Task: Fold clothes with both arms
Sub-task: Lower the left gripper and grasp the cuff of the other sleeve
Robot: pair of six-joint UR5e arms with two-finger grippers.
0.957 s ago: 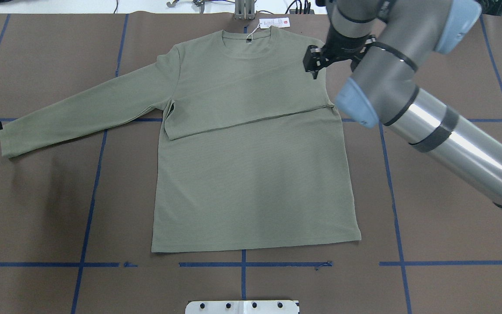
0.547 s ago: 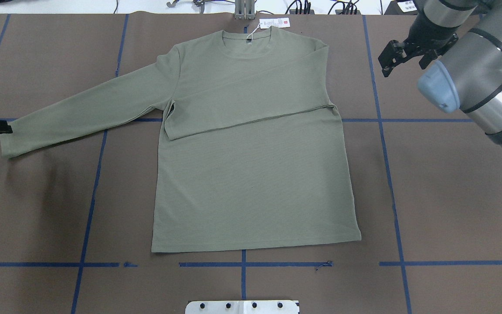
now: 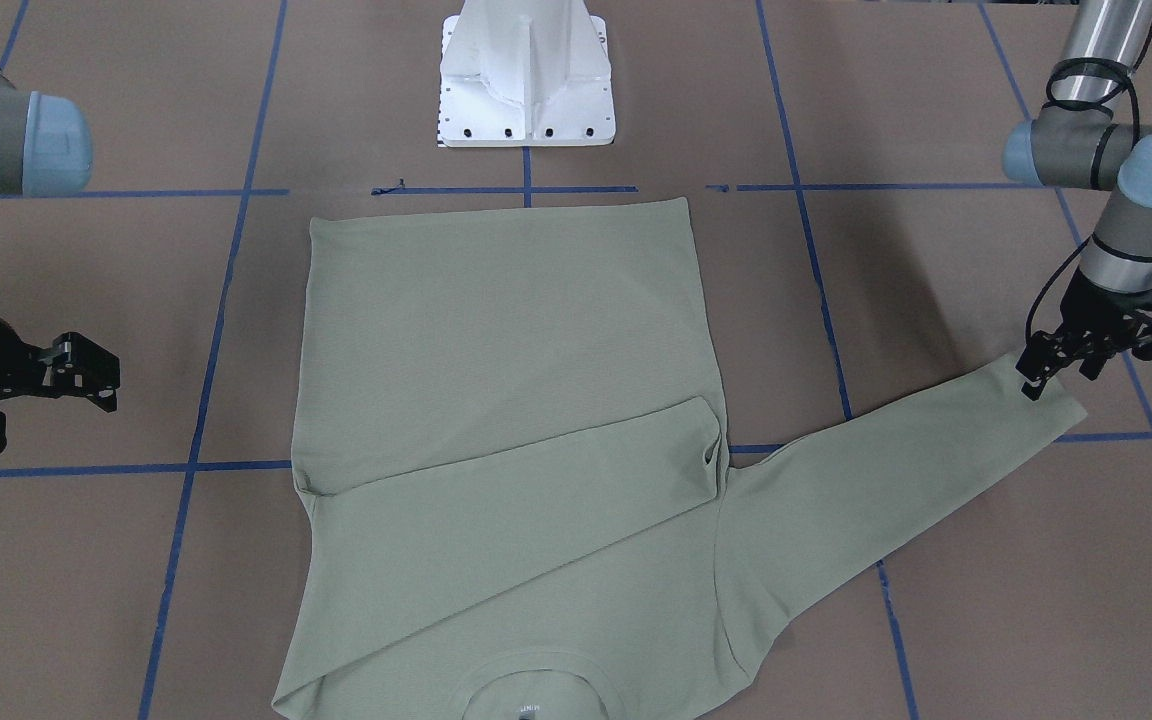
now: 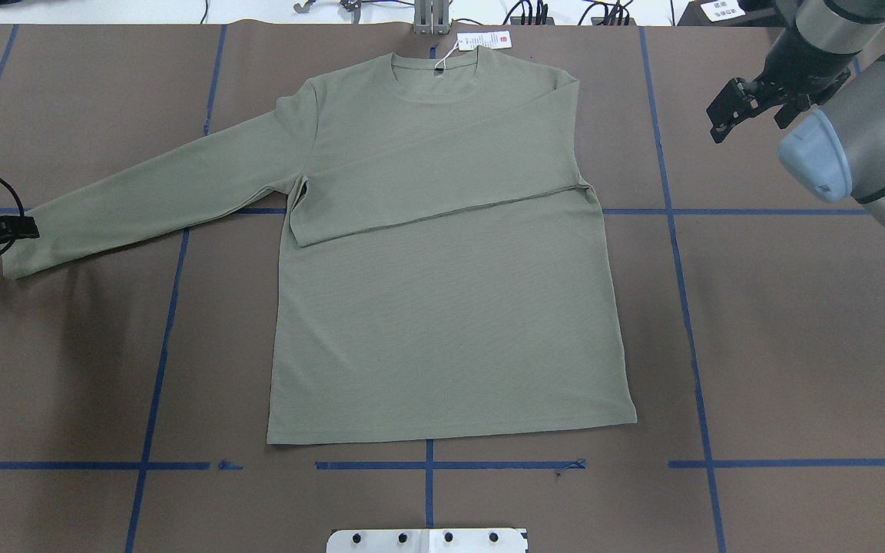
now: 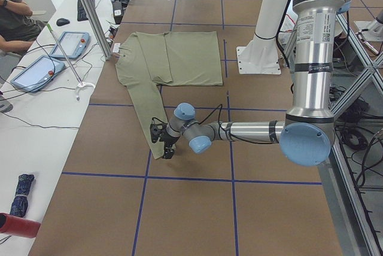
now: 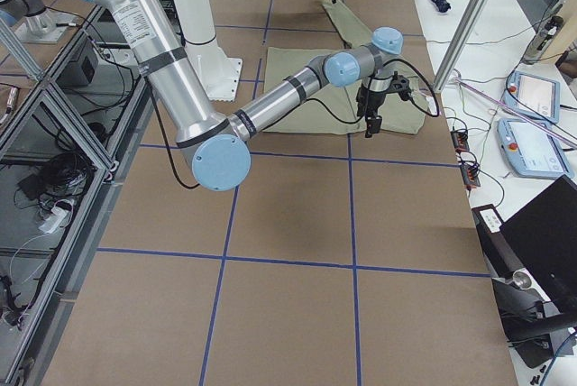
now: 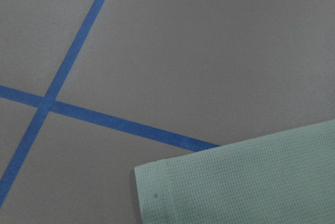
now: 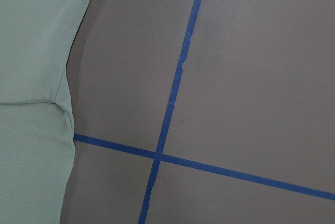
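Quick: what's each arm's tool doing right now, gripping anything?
Left tool: right at the sleeve cuff; open, not gripping it.
Right tool: open, holding nothing.

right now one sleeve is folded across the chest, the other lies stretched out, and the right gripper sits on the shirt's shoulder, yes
No: the right gripper is off the shirt, over bare table beside it, as the overhead exterior view shows. The rest holds.
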